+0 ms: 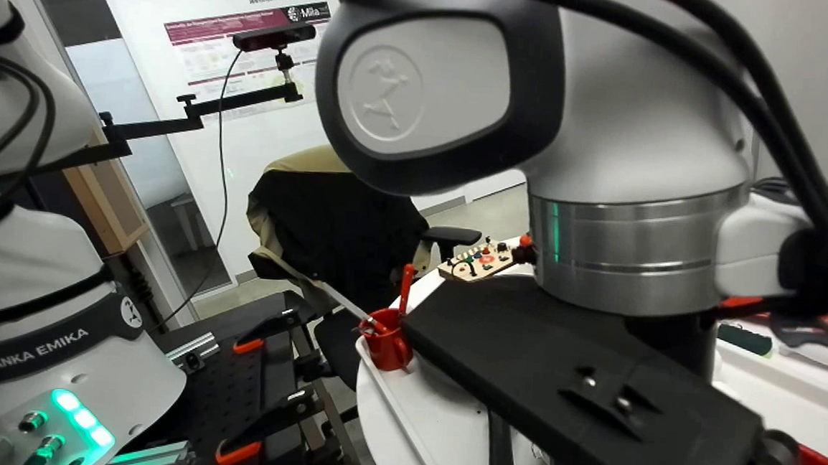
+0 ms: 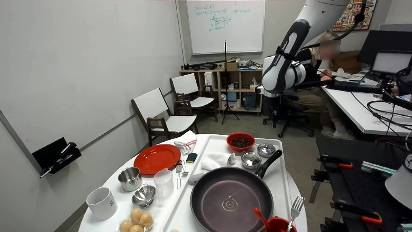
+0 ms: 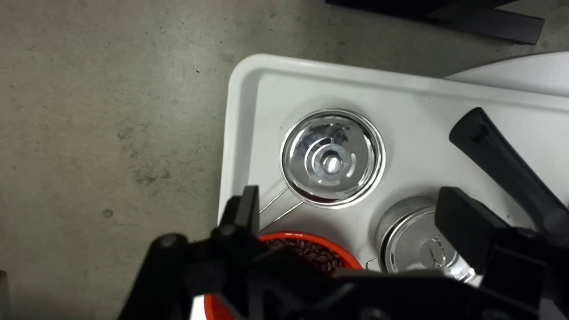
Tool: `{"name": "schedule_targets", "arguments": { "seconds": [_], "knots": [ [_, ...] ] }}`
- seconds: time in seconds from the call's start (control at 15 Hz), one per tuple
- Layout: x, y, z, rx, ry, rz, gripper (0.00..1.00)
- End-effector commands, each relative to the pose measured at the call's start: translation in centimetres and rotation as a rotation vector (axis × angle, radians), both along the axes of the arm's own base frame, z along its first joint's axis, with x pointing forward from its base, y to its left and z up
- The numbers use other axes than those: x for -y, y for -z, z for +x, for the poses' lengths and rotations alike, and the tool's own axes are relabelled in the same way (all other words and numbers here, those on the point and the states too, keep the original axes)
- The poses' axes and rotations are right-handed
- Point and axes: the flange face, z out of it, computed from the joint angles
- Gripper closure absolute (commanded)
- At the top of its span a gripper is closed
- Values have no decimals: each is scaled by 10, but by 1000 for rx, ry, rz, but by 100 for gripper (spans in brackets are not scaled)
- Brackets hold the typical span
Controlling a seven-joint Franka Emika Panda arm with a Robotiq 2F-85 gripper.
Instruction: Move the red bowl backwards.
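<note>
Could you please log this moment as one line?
task: move red bowl backwards | gripper: open, holding nothing | bowl: upright on white tray, dark pieces inside | status: not yet grasped

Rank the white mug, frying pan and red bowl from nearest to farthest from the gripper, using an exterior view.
From the gripper, in an exterior view:
1. Red bowl, at the far end of the tray.
2. Frying pan, same tray, in the foreground.
3. White mug, off the tray, at lower left.

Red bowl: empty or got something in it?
Not empty. The red bowl holds dark bean-like pieces, seen inside its rim in an exterior view and the wrist view. How deep they go, can't tell.
</note>
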Motion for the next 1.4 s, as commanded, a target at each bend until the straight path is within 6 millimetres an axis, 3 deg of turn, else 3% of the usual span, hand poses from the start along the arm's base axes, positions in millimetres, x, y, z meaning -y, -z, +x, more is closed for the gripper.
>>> {"name": "schedule_targets", "arguments": {
  "seconds": [0.0, 1.0, 1.33],
  "knots": [
    [16, 14, 7, 12, 8, 0, 0],
    [14, 11, 3, 3, 19, 6, 0],
    [18, 23, 1, 0, 31, -6, 0]
  ]
}}
